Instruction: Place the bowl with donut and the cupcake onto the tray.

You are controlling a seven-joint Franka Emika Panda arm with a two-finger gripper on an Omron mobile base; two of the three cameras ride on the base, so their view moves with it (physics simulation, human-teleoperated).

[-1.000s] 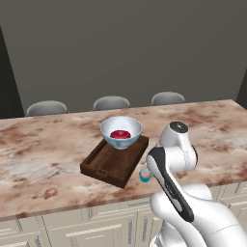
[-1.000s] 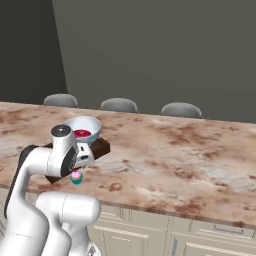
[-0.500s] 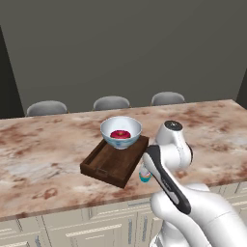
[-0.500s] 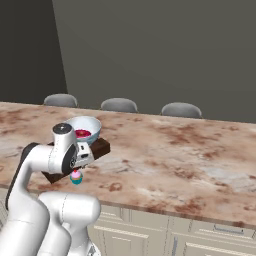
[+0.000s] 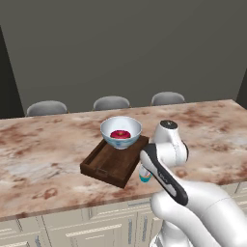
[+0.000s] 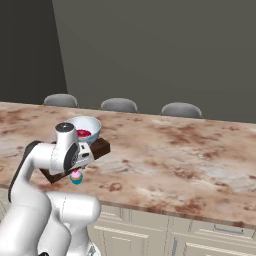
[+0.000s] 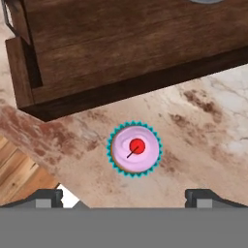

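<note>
A: Hand (image 7: 124, 197) spread wide, nothing held. Cupcake (image 7: 134, 148) straight below it, centred between the fingertips, standing on the desk (image 7: 203, 131) near the edge.

B: And the tray (image 7: 121, 48)?

A: Just beyond the cupcake from the hand, apart from it. Bowl (image 5: 121, 131) sits on the tray's far end, donut (image 5: 120, 134) inside.

B: So how far along?

A: Bowl and donut look done. Cupcake not yet gripped; grasp, lift over the low side and set down remain.
</note>
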